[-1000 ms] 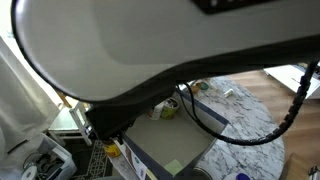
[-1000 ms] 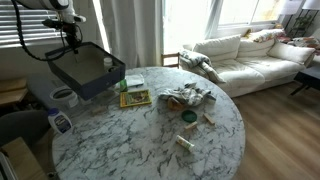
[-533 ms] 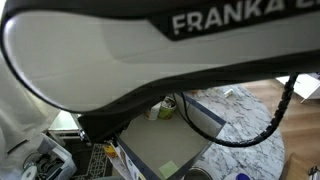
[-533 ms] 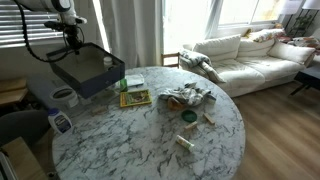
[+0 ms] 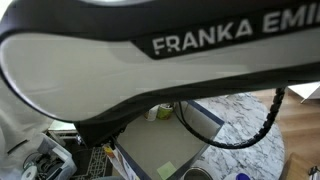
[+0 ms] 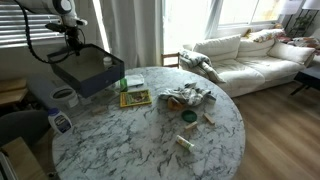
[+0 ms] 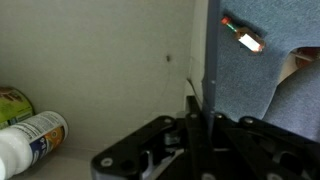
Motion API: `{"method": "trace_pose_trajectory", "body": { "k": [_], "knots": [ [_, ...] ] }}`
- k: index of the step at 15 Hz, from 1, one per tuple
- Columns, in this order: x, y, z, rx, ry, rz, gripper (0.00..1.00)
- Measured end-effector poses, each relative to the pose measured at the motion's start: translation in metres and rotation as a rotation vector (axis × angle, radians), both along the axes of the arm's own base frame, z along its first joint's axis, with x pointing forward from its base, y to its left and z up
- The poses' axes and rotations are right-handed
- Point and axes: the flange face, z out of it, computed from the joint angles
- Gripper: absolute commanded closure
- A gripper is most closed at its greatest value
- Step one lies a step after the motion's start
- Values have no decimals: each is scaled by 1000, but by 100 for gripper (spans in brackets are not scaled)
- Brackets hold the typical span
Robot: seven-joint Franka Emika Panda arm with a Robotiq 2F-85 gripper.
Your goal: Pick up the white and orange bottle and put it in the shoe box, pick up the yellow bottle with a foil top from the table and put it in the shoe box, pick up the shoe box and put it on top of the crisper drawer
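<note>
My pincer [image 7: 202, 120] is clenched on one wall of the box [image 7: 100, 60], the cardboard pinched between its tips in the wrist view. In an exterior view the pincer [image 6: 72, 44] grips the box [image 6: 90, 70], which rests tilted over the far left edge of the table [image 6: 150, 140]. Inside, the white and orange bottle [image 7: 30, 135] stands upright in a corner, with the yellow bottle [image 7: 10, 100] just beyond it at the frame's edge. The drawer, where the box is bound, I cannot pick out with any certainty from these angles.

The hazard, as I judge it, is a big box gripped by a single thin wall. The cardboard may buckle or slide out of my grip, the more so if both bottles roll to the low side and shift the load. A swing too low could clip the table's edge, and a tilt too steep could spill a bottle over the rim.

Against half a second ago, the box rests in nearly the same place in both exterior views. What has moved is my arm [image 5: 120, 50]: its lettered link has slid down and leftward across an exterior view, hiding more of the scene.
</note>
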Motion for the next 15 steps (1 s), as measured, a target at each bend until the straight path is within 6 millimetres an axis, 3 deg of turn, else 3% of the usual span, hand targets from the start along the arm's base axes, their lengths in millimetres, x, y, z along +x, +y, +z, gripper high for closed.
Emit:
{"method": "trace_pose_trajectory", "body": {
  "k": [1, 4, 11, 15],
  "knots": [
    [0, 0, -1, 0, 1, 1, 74],
    [2, 0, -3, 0, 1, 0, 58],
    [9, -7, 6, 2, -14, -3, 5],
    [19, -18, 24, 20, -40, 18, 0]
  ]
}}
